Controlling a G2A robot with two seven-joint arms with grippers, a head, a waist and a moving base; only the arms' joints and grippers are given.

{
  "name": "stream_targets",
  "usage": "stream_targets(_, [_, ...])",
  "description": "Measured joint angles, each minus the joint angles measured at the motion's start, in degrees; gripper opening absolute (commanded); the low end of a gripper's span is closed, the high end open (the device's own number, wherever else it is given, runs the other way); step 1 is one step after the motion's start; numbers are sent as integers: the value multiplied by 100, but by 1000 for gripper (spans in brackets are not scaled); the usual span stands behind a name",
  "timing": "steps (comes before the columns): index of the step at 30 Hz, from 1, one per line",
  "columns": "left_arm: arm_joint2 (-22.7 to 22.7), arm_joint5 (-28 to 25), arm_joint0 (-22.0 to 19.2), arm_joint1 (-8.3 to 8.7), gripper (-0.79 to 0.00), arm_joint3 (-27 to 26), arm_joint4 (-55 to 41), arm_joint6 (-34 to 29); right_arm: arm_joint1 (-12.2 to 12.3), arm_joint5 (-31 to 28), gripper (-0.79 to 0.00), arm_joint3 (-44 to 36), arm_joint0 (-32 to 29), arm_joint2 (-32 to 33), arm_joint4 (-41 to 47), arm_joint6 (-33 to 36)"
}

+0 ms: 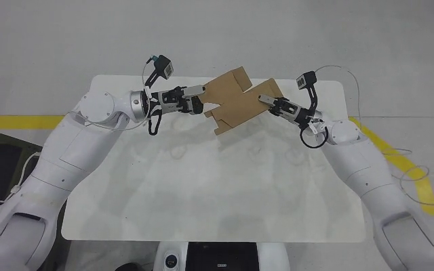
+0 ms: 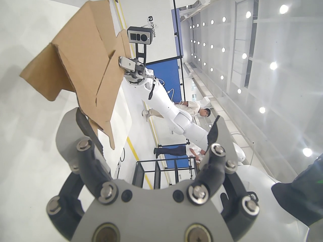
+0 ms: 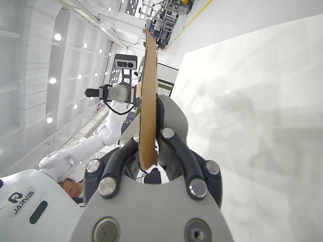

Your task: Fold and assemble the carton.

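Observation:
The brown carton (image 1: 234, 101) is held above the far middle of the white table (image 1: 203, 183), partly unfolded with one panel standing out. My right gripper (image 1: 266, 101) is shut on its right edge; in the right wrist view the cardboard (image 3: 149, 89) runs edge-on between the fingers (image 3: 171, 117). My left gripper (image 1: 199, 97) is open at the carton's left edge. In the left wrist view its fingers (image 2: 84, 124) stand wide apart, and a carton flap (image 2: 103, 124) lies beside one of them; I cannot tell whether they touch. The carton (image 2: 83, 59) stretches away to the right gripper (image 2: 127, 64).
The table's far edge (image 1: 203, 76) runs just behind the carton. A yellow floor line (image 1: 27, 122) lies left of the table. Bare tabletop spreads toward the near side.

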Motion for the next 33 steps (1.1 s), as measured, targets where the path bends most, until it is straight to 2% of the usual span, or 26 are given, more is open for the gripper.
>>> stream_targets(8, [-107,6,80,-65,0,-74,170,80,-69,20,-785,-37,-9,104,-67,97])
stream_targets(16, [-52,-69,79,-201,0,97,383,217,-124,12,-785,-94,-80,227,-100,160])
stream_targets(18, [-66,-81,68,-231,-145,139,415,261,-136,12,-785,-110,-111,256,-105,177])
stream_targets(19, [-73,-79,64,-243,-179,158,427,268,-141,13,-785,-115,-121,270,-107,185])
stream_targets(20, [-80,-74,61,-254,-179,178,437,270,-146,14,-785,-118,-130,285,-113,191])
stream_targets(22, [-98,-57,62,-276,-111,231,455,263,-155,21,-785,-121,-143,320,-134,203])
stream_targets(23, [-106,-48,67,-284,-105,253,461,254,-160,24,-785,-122,-148,334,-143,209])
stream_targets(25, [-126,-33,85,-302,-132,299,482,235,-169,31,-785,-125,-162,368,-158,231])
stream_targets(26, [-135,-25,94,-308,-172,317,497,231,-172,32,-785,-121,-169,383,-166,240])
stream_targets(27, [-150,-9,106,-316,-246,338,514,232,-176,34,-785,-117,-177,403,-183,250])
stream_targets(28, [-164,5,114,-322,-277,351,524,240,-180,36,-785,-116,-182,417,-195,256])
stream_targets(33, [-235,83,140,-351,-305,404,634,245,-198,61,-785,-128,-215,492,-261,295])
